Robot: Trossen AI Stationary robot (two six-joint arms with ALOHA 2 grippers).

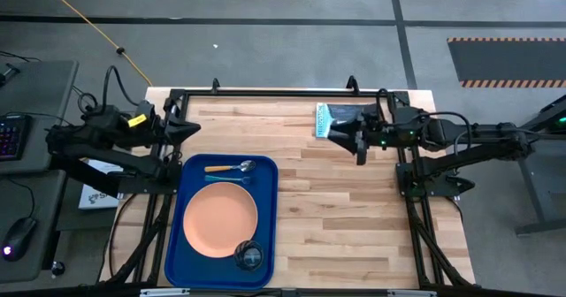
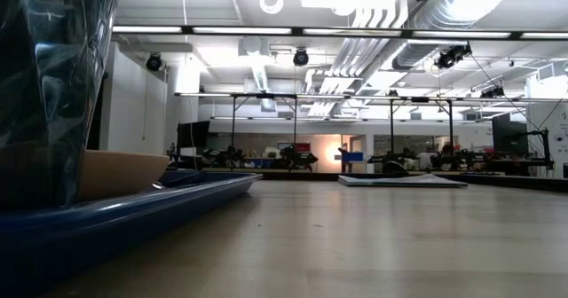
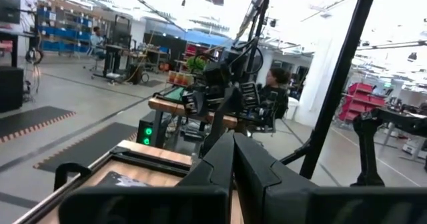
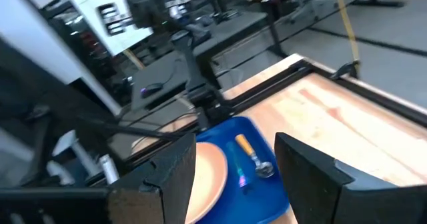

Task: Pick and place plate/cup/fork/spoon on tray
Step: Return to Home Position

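The blue tray [image 1: 265,178] lies at the table's near left. On it rest the salmon-orange plate [image 1: 219,219], the dark grey cup [image 1: 249,255] at the plate's near right, the yellow-handled spoon [image 1: 232,167] and, beside it, the teal fork [image 1: 228,178] on the tray's far part. The right wrist view also shows the tray [image 4: 267,194], plate [image 4: 210,177], spoon [image 4: 253,156] and fork [image 4: 240,177]. My left gripper [image 1: 195,129] is shut and empty, above the table's far left, beyond the tray. My right gripper [image 1: 340,133] is open and empty at the far right.
A small teal-covered book [image 1: 324,118] lies flat near the far edge, partly under my right gripper; it also shows in the low view [image 2: 404,180]. Bare wood spreads over the table's middle and near right. Black frame rails run along the table's edges.
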